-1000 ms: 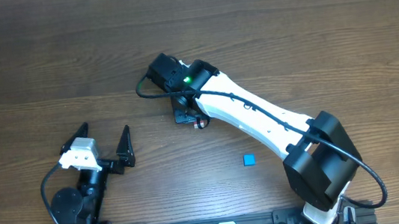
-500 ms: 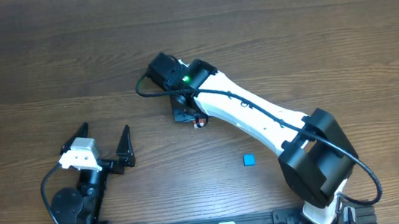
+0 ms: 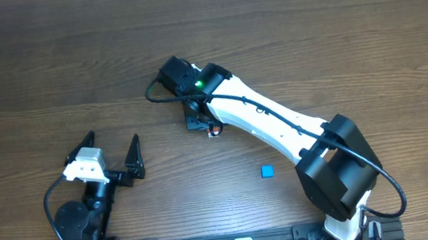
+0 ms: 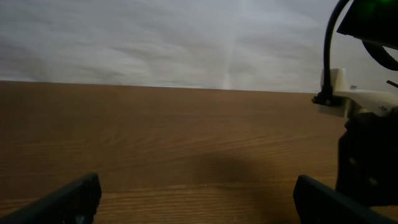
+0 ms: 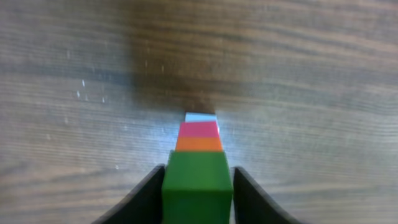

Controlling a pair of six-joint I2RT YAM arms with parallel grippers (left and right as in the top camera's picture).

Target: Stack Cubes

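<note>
Green cube (image 5: 198,186): between the two fingers of the right gripper (image 5: 198,170), the fingers opening to let it go, topmost on a small tower. Beneath it, stepped away in the right wrist view: orange cube (image 5: 199,144), then red cube (image 5: 199,129), then pale cube (image 5: 201,117) lowest, on the wooden table (image 5: 311,74). Full contact between green cube and orange cube, or a slight gap: cannot tell. In the top view: right gripper (image 3: 202,124) near the middle of the table (image 3: 29,60), at the end of the white right arm (image 3: 271,125) stretched up and to the left from its base at the lower right, with a sliver of the tower (image 3: 214,131) peeping out just beside the gripper. Lying alone on the wood, well apart from the tower and nearer the arm bases: a blue cube (image 3: 266,171). At the lower left, close to its own base and well apart from every cube: left gripper (image 3: 113,138), fingers spread wide. Same wide spread in the left wrist view, left gripper (image 4: 199,202) well above the wood, the dark right arm (image 4: 367,155) off to one side.
</note>
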